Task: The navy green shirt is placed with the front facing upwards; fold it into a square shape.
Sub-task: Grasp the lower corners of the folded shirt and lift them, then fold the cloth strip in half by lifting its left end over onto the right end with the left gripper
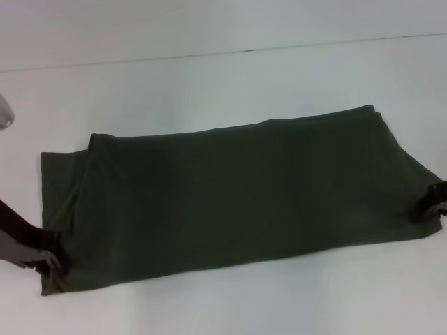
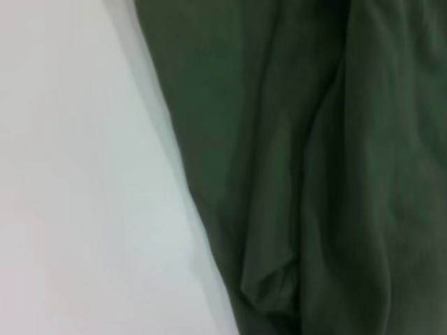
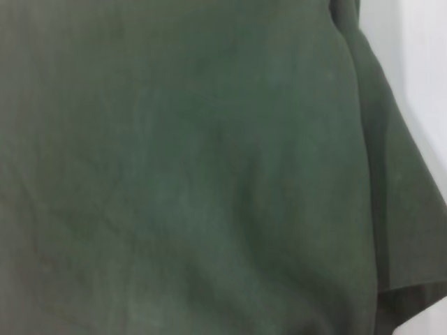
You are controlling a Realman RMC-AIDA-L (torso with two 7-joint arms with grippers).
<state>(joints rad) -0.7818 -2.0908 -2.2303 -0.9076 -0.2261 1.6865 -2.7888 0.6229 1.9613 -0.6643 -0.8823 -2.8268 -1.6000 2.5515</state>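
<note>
Head view: navy green shirt (image 1: pixel 237 192) lies as a long folded band on the table (image 1: pixel 209 77).
Soft, limp cloth; near corners are met by left gripper (image 1: pixel 50 259) and right gripper (image 1: pixel 434 202); grip state cannot be told.

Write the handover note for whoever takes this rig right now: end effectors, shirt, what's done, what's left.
Left end effector: at the near left corner of the navy green shirt, on the fabric; grip not discernible.
Right end effector: at the shirt's near right edge, on the cloth; grip not discernible.
Shirt: lies on the white table as a long band running left to right, no lettering showing, with a single layer sticking out at the left end.
Done: apparently folded lengthwise.
Left: fold the ends across into a square.
</note>
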